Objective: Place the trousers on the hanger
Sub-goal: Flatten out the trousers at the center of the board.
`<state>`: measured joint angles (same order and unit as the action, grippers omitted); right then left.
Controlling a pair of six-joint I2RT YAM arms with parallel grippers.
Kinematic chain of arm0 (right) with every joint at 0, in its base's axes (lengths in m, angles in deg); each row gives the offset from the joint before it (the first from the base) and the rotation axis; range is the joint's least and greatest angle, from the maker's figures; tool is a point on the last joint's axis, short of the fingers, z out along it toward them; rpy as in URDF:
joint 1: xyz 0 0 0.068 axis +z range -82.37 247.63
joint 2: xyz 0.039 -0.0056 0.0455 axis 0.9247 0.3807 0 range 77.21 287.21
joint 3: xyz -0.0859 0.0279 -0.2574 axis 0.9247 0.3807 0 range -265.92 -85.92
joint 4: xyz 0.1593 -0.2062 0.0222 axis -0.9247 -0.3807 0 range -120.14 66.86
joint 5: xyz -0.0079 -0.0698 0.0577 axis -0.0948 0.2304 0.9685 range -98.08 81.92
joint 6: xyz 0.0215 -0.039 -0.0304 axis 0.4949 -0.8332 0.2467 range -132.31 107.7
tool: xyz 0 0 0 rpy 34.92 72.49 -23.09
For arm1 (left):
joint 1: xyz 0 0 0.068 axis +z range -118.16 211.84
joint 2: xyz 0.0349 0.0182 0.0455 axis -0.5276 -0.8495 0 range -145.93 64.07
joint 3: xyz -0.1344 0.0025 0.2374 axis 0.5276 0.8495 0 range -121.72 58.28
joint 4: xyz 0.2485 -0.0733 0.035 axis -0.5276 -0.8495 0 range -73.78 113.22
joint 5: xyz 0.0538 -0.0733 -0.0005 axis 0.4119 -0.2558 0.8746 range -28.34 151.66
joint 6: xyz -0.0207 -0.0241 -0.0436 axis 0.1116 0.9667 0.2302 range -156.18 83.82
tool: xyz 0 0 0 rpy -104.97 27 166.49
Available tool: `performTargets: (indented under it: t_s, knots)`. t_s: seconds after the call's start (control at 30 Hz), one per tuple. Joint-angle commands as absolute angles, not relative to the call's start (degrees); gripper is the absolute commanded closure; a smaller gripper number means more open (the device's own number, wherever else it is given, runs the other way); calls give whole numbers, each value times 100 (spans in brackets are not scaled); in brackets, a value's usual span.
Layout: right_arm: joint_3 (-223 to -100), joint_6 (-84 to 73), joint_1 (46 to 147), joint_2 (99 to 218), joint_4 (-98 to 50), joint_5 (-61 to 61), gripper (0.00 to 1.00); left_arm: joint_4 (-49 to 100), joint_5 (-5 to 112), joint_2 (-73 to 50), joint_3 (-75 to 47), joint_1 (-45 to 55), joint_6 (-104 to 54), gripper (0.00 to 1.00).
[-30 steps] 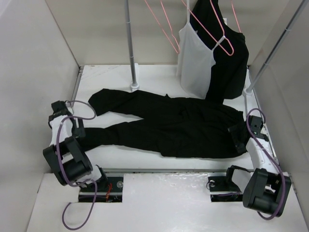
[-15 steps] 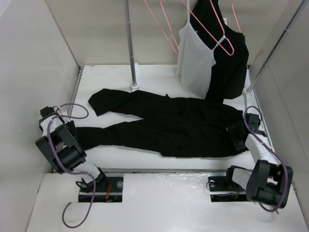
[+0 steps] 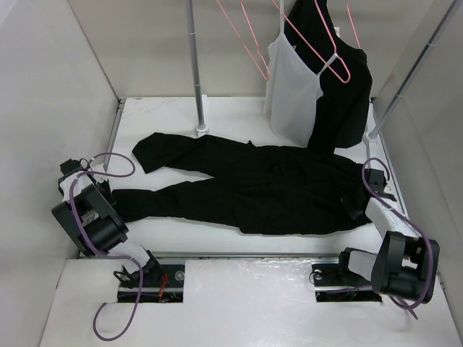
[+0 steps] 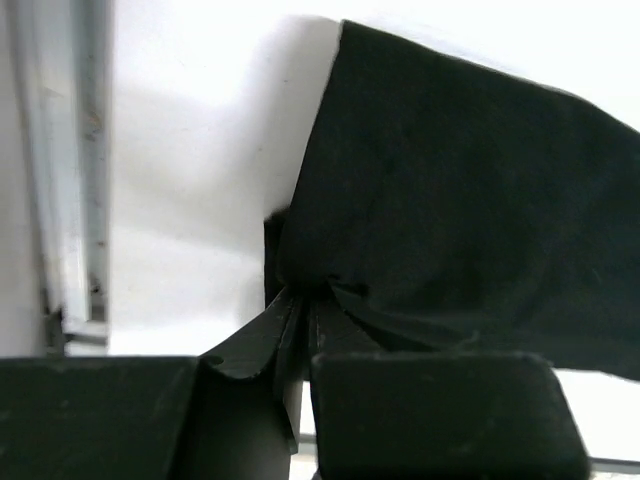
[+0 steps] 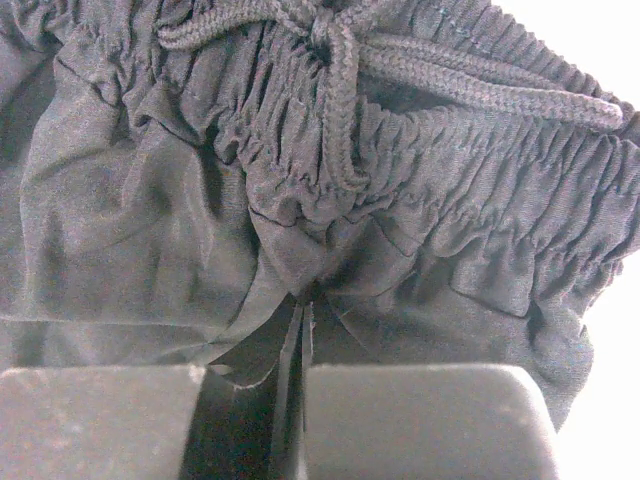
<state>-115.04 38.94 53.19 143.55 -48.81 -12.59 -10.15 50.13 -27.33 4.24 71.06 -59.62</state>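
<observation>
While the trousers (image 3: 253,191) lie flat across the table (image 3: 166,108), I read left gripper (image 4: 300,315) pinching a leg hem and right gripper (image 5: 303,305) pinching the waistband under the drawstring (image 5: 340,90). Hanger (image 3: 241,36) hangs bare at the back.

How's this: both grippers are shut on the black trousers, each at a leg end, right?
Not quite. The right gripper is shut on the trousers at the gathered waistband beside the drawstring, not a leg end; the right wrist view shows it. The left gripper is shut on a leg end.
</observation>
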Motion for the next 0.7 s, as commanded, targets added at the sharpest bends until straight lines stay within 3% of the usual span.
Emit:
performTargets:
  t_s: [0.0, 0.23, 0.47, 0.57, 0.67]
  knots:
    - [-11545, 3920, 5409, 14277, -4942, -1449, 100, -1167, 4645, -1969, 10, 7122, -6325, 100]
    - [-12703, 3525, 5409, 13585, -5714, -2195, 100, -1712, 3767, -1276, -1508, 7069, -6966, 100]
    - [-14751, 2936, 5128, 13416, -6225, -2583, 100, -2389, 3582, -1837, -3925, 6849, -6967, 100]
    - [-15043, 2936, 5128, 13478, -6383, -2645, 100, -2503, 3652, -1943, -4279, 6849, -7107, 100]
    - [-14806, 3014, 5066, 13399, -6435, -2505, 100, -2408, 4195, -1540, -3518, 6849, -7492, 100]
